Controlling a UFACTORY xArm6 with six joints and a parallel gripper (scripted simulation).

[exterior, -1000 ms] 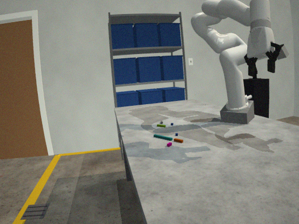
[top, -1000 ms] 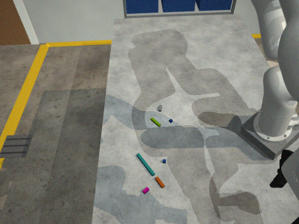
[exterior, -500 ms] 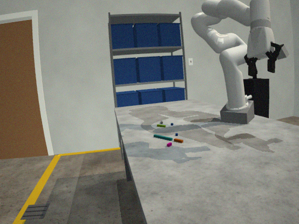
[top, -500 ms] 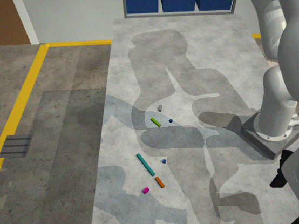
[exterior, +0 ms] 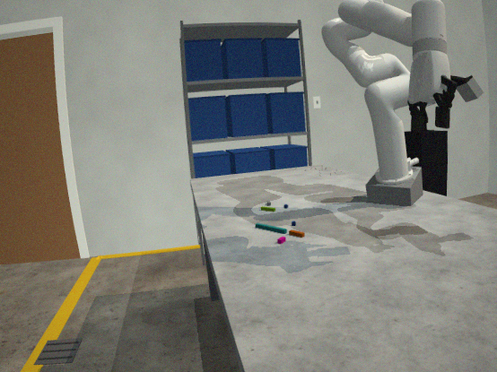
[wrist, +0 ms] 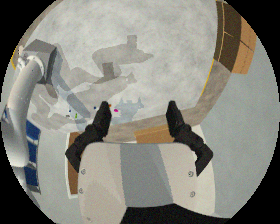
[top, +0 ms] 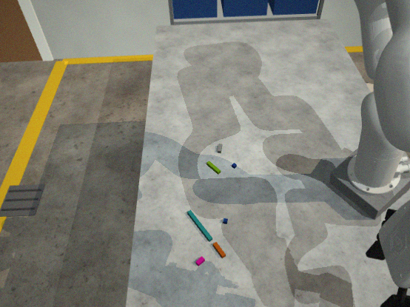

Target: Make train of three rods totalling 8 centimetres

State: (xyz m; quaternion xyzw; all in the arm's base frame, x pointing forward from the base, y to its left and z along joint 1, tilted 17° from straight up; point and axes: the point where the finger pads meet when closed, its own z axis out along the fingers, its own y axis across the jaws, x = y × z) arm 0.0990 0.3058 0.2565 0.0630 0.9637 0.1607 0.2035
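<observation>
A turquoise rod [top: 200, 225] [exterior: 271, 229] lies flat. An orange rod [top: 219, 249] [exterior: 297, 233] lies just past its near end, at a similar slant, with a small gap. A magenta rod [top: 200, 261] [exterior: 281, 240] [wrist: 116, 110] lies beside the orange one, turned differently. One blue rod [top: 225, 221] [exterior: 293, 223] lies right of the turquoise rod. Farther back are a lime rod [top: 213, 167] [exterior: 268, 209], a second blue rod [top: 234, 166] [exterior: 286, 206] and a grey rod [top: 220, 148] [exterior: 268, 203], all apart. My gripper [exterior: 431, 127] [wrist: 138, 107] is open and empty, high up and far right of the rods.
The arm's base [top: 355, 186] [exterior: 395, 189] stands on the right side of the table. The table's left edge runs left of the rods. A shelf with blue bins [exterior: 244, 113] stands behind the table. Arm shadows cross the table around several rods.
</observation>
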